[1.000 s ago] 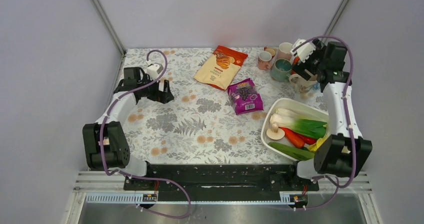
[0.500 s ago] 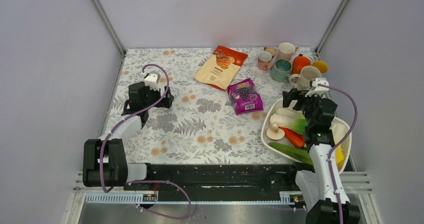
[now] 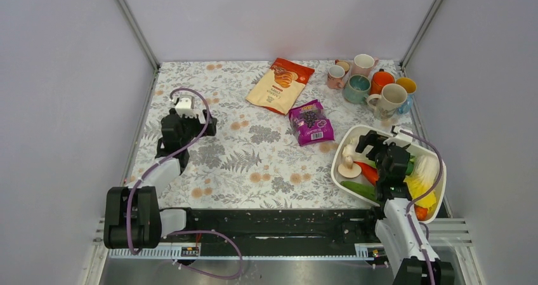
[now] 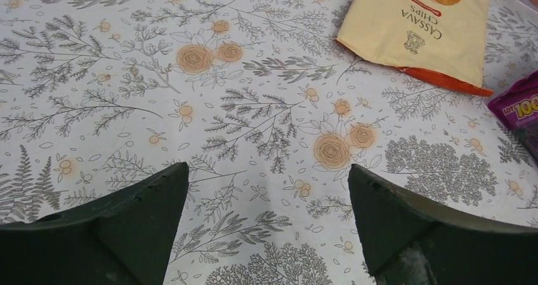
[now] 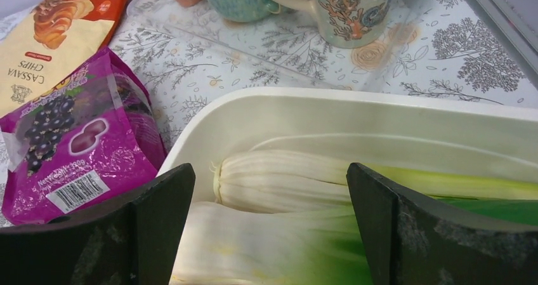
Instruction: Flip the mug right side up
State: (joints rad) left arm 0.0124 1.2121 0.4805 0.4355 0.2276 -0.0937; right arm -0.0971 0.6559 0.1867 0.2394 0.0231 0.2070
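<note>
Both tools are hanging wide open and empty, the left gripper [image 4: 266,190] over the floral tablecloth [image 4: 127,75], the right gripper [image 5: 269,190] over leeks [image 5: 279,177] in the white tray [image 5: 266,117], while the cream floral mug [image 3: 388,99] is standing apparently upright (handle toward the teal mug [image 3: 356,88]) at the table's far right corner.

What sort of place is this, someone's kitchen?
Probably a lab booth staged as a kitchen table: plain walls, a floral tablecloth with mugs, snack bags and a vegetable tub, plus two robot arms.
</note>
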